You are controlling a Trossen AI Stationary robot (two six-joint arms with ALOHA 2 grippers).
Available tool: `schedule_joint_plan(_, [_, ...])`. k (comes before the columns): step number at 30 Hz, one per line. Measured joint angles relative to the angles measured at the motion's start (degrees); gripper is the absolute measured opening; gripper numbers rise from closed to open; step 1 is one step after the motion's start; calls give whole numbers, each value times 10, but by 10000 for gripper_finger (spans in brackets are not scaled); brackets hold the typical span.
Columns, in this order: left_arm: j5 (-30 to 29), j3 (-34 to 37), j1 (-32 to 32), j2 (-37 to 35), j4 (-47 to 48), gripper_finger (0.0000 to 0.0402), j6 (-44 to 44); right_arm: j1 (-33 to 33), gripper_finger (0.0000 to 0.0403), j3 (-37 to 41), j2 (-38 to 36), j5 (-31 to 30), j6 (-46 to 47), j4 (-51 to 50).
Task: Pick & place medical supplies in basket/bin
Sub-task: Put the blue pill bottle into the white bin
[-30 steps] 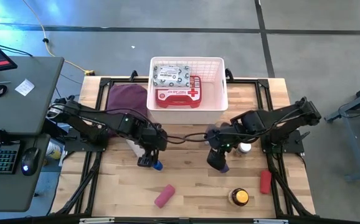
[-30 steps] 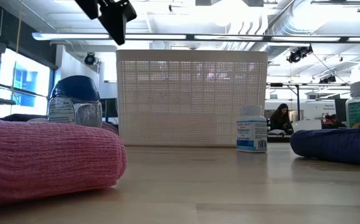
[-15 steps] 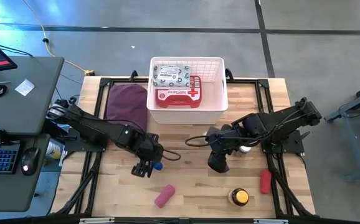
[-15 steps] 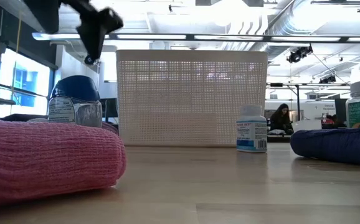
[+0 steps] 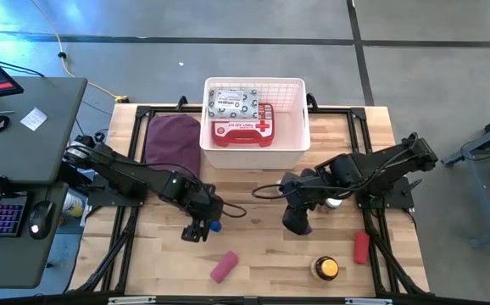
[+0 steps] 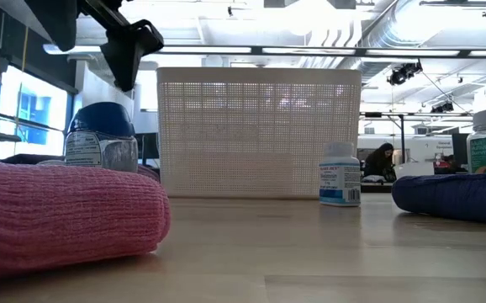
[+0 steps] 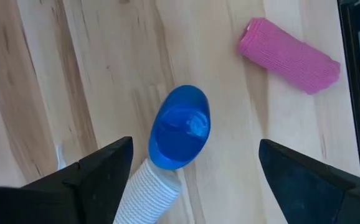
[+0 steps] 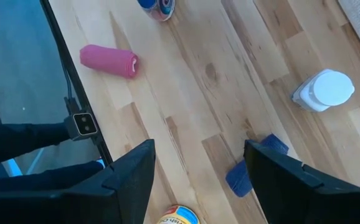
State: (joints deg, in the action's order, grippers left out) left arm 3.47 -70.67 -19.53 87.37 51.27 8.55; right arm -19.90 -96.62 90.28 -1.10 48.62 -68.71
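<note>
Left of centre in the high view, the left gripper (image 5: 196, 230) is held wide open directly above the upright blue-capped bottle (image 7: 179, 127); jaws straddle it. The right gripper (image 5: 297, 222), parted and empty, is farther off. The white basket (image 5: 298, 152) is seen at upper centre.

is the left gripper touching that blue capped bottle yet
Apart. The left wrist view shows the left gripper open, jaws spread wide on either side of the blue-capped bottle, with bare wood showing between each jaw and the cap.

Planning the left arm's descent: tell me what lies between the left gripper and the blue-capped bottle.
Nothing: in the left wrist view the open left gripper hangs right above the blue-capped bottle, with only air between.
</note>
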Motion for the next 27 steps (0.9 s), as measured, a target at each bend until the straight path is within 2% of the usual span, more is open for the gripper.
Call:
schedule_joint_plan(6, [-7,3,0,0,-8,381,-36,0,236,0,0,0,3,0])
schedule_joint_plan(13, [-12,37,0,0,-47,383,-69,0,236,0,0,-15,4,0])
schedule_joint_plan(27, [-28,102,0,1,-126,383,-84,0,236,0,0,-27,3,0])
